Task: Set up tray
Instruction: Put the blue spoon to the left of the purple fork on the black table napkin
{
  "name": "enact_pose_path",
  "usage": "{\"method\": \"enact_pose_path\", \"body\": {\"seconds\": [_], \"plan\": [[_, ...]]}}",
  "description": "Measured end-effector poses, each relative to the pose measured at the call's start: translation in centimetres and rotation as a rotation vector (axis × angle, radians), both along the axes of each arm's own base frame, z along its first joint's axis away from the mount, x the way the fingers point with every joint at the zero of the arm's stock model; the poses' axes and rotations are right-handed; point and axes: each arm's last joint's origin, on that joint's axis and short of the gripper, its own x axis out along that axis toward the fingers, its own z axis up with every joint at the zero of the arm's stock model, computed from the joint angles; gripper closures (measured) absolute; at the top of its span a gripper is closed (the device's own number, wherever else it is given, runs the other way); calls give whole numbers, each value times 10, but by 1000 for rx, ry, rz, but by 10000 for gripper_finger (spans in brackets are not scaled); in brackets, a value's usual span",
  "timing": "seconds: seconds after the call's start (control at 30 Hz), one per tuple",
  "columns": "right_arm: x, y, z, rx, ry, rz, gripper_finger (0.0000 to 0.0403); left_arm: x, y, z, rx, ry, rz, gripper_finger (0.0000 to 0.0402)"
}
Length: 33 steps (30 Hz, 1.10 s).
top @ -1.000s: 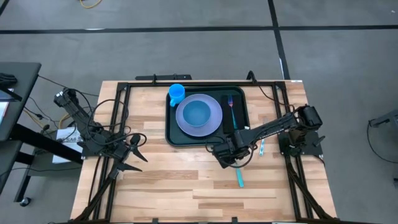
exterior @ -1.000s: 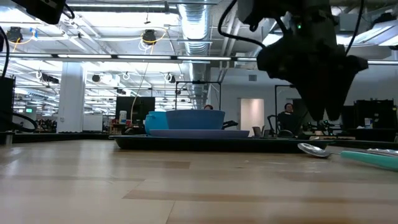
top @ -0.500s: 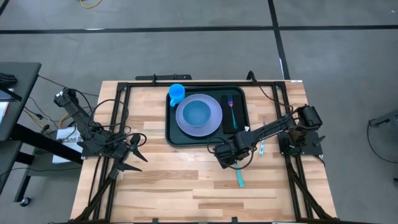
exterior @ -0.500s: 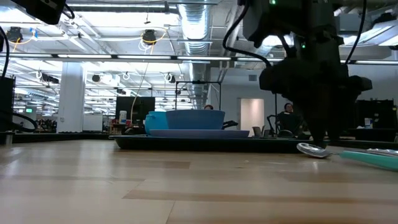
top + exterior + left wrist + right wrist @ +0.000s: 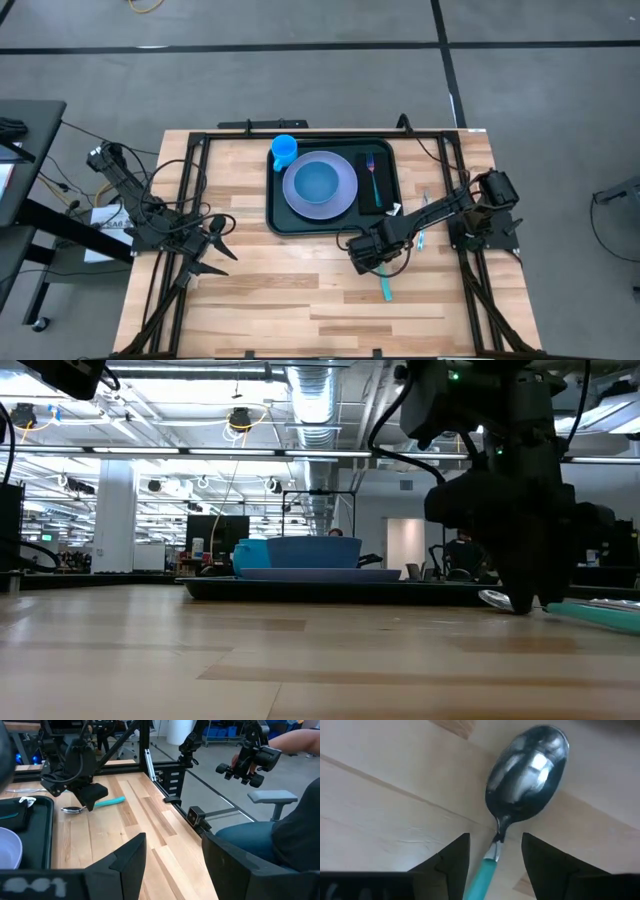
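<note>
The dark green tray (image 5: 277, 218) lies at the table's far middle. On it are a lavender plate (image 5: 343, 200) with a blue bowl (image 5: 318, 182), a blue cup (image 5: 284, 150) and a teal-handled fork (image 5: 372, 172) on a narrow black rectangle. A spoon (image 5: 527, 767) with a teal handle (image 5: 386, 288) lies flat on the wood near the tray's near right corner. My right gripper (image 5: 495, 857) is open and low at the table (image 5: 525, 605), its fingers on either side of the spoon's neck, touching nothing that I can see. My left gripper (image 5: 215, 248) is open, near the table's left edge.
A second teal-handled utensil (image 5: 422, 228) lies on the wood just right of the tray. Black frame rails (image 5: 462, 250) run along the table's left and right sides. Bare wood spreads across the near half of the table (image 5: 280, 300).
My right gripper has come straight down from well above the spoon until its fingertips reach the table, shifting slightly toward the near right. The spoon has not moved.
</note>
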Motion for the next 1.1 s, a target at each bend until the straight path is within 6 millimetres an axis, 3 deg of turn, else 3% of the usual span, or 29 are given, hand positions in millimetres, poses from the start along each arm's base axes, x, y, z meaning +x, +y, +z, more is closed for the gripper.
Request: {"method": "enact_pose_path", "body": {"seconds": [0.43, 1.1], "plan": [[-6, -2, -14, 31, 33, -38, 244, 0, 0, 0, 0, 0, 0, 221], [-5, -2, -18, 44, 39, -57, 348, 0, 0, 0, 0, 1, -1, 221]]}}
